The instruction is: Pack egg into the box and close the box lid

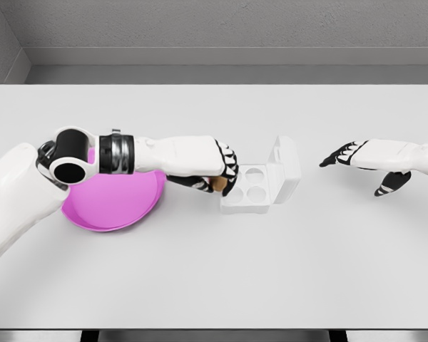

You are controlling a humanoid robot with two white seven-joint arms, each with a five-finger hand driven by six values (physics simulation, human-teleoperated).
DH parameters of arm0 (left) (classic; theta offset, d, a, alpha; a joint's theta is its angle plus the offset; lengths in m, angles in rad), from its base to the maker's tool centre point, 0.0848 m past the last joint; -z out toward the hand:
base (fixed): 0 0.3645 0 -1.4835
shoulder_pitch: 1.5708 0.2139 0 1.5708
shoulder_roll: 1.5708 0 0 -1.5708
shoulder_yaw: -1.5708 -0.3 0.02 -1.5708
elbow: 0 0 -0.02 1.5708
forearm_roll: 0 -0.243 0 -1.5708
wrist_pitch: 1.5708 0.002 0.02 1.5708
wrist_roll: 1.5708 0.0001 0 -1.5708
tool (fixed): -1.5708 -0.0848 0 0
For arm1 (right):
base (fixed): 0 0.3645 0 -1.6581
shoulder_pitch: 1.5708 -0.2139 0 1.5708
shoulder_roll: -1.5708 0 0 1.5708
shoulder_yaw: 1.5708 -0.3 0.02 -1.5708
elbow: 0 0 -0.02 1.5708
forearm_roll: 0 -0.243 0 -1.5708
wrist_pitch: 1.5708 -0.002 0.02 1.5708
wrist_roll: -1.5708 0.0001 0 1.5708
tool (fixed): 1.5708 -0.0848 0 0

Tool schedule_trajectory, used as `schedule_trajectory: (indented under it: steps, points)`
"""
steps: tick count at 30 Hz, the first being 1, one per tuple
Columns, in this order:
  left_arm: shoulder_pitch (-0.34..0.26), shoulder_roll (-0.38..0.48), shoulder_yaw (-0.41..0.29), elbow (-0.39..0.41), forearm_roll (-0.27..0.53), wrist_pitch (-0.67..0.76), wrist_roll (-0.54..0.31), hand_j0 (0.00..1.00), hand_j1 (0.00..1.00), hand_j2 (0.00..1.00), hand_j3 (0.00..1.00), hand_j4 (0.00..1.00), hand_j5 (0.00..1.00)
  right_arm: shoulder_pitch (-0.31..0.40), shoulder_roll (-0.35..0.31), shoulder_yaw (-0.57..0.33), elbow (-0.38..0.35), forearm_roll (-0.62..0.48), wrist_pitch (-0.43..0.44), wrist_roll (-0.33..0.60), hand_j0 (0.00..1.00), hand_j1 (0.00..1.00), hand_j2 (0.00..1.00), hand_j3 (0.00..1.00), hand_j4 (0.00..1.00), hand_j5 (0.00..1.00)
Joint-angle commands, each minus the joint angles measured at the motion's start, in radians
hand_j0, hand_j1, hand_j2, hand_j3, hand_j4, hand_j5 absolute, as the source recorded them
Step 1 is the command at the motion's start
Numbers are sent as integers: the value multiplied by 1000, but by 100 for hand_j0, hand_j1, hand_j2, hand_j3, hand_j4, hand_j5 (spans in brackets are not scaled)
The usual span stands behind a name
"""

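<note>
A white egg box [255, 187] lies open at the table's middle, its lid [287, 165] tipped up on the right side; several round cups show inside with nothing in them. My left hand [215, 178] is just left of the box, above its far-left corner, fingers curled around a brown egg [218, 184] that peeks out between them. My right hand [357, 160] hovers to the right of the lid, apart from it, fingers stretched out and holding nothing.
A pink plate [118, 203] sits on the white table [214, 271] at the left, partly under my left forearm. A grey wall runs behind the table's far edge.
</note>
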Motion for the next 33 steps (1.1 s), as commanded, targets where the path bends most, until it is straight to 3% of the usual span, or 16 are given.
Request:
schedule_trajectory:
  steps: [1,11,20,26,30,33]
  points:
    - [0,-12,-10,0,6,3,1,35,35,35,35,35,35,2,-1,-1,0,-5,2,0,100,100,100,100,100,100]
    - [-6,-75,-1,43,21,3,1,35,35,35,35,35,35,2,-1,-2,0,-5,2,0,100,100,100,100,100,100]
    - [-6,-78,3,50,194,3,1,35,35,35,35,35,35,2,-1,-2,0,-5,2,0,100,100,100,100,100,100]
    - [-15,-115,5,190,266,3,1,34,34,34,34,34,34,3,-1,-2,0,-5,2,0,100,100,100,100,100,100]
    - [-18,-141,-1,216,294,3,1,33,33,33,33,33,33,2,0,-2,3,-5,2,0,100,100,100,100,100,100]
    - [-18,-141,-6,218,378,3,1,31,31,31,31,31,31,-5,-3,-2,3,-4,2,0,100,100,100,100,100,100]
